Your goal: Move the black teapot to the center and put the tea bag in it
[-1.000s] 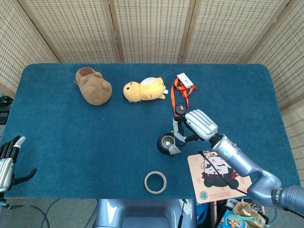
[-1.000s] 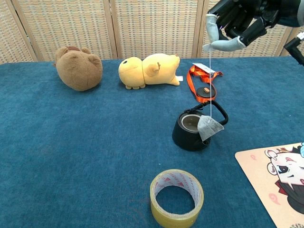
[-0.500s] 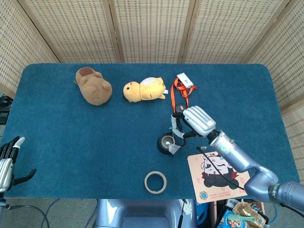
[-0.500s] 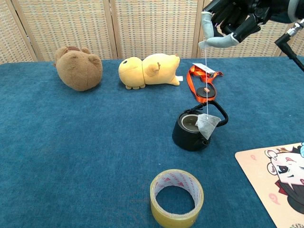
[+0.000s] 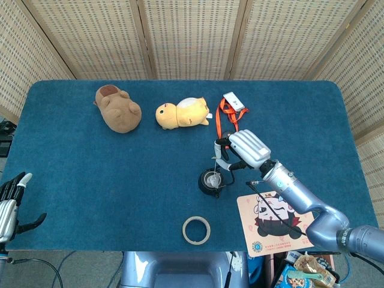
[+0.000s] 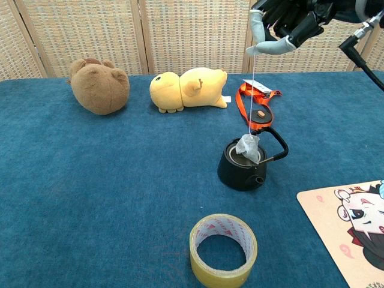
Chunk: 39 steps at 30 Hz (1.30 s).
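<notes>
The black teapot (image 6: 242,168) (image 5: 209,182) stands lidless on the blue table, right of centre. Above it, my right hand (image 6: 282,24) (image 5: 240,152) pinches the string of the tea bag (image 6: 248,146) (image 5: 214,178). The bag hangs on the thin string directly over the pot's mouth, its lower part at the rim. My left hand (image 5: 9,201) hovers above the table's near left edge with fingers spread and holds nothing; only the head view shows it.
A brown plush (image 6: 99,84) and a yellow plush (image 6: 186,89) lie at the back. An orange lanyard with a white card (image 6: 257,105) lies behind the teapot. A tape roll (image 6: 223,249) sits near the front edge. A cartoon mat (image 6: 351,224) lies at the front right.
My right hand moved left and slightly back, carrying the tea bag from the teapot's right side to directly above its opening. The teapot and the left hand stayed put.
</notes>
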### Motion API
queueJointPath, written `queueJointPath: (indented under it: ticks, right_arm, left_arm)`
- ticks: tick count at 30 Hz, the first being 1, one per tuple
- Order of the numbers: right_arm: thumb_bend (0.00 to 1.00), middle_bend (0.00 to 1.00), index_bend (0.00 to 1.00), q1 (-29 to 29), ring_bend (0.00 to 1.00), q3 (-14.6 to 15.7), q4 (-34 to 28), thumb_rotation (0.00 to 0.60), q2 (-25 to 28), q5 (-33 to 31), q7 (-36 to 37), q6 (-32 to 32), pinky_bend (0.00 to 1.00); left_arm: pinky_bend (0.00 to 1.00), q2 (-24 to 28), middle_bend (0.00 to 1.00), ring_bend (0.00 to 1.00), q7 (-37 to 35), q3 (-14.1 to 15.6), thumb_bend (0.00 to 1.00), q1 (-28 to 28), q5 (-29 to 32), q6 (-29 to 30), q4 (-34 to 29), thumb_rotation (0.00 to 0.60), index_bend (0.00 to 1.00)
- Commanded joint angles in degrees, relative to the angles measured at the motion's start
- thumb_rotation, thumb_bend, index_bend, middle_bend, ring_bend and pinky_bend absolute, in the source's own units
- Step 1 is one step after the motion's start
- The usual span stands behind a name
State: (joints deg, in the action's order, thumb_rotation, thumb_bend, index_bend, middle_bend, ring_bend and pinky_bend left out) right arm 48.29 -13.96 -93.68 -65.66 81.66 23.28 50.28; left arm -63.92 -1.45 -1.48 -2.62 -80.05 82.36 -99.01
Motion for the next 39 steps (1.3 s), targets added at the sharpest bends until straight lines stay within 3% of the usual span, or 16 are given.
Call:
queueJointPath:
  ticks: [1, 14, 31, 39]
  right_arm:
    - [0.72, 0.78, 0.7, 0.12, 0.88, 0.16, 0.32, 0.6, -0.3, -0.14, -0.02, -0.27, 0.97]
    - [0.72, 0.78, 0.7, 0.54, 0.88, 1.62, 4.45, 0.6, -3.6, -1.04, 0.84, -2.13, 0.97]
    - [0.72, 0.77, 0.7, -0.98, 0.88, 5.89, 10.61, 0.6, -8.37, 0.43, -1.7, -2.2, 0.97]
    - [0.72, 0.77, 0.7, -0.3, 0.88, 5.48, 13.16, 0.6, -9.19, -1.44, -1.31, -4.52, 0.97]
  left_arm:
    - [0.0, -0.06, 0.0, 0.0, -0.03, 0.01, 0.26, 0.01, 0.1, -0.1, 0.05, 0.6, 0.0]
    - [0.0, -0.07, 0.0, 0.0, -0.02, 0.13, 0.26, 0.13, 0.25, -0.37, 0.25, 0.6, 0.0]
    - [0.0, 0.05, 0.0, 0.0, 0.39, 0.44, 0.26, 0.08, -0.28, -0.68, -0.21, 0.6, 0.0]
    - [0.0, 0.31, 0.0, 0.0, 0.59, 0.49, 0.26, 0.26, -0.35, -0.43, -0.58, 0.6, 0.0]
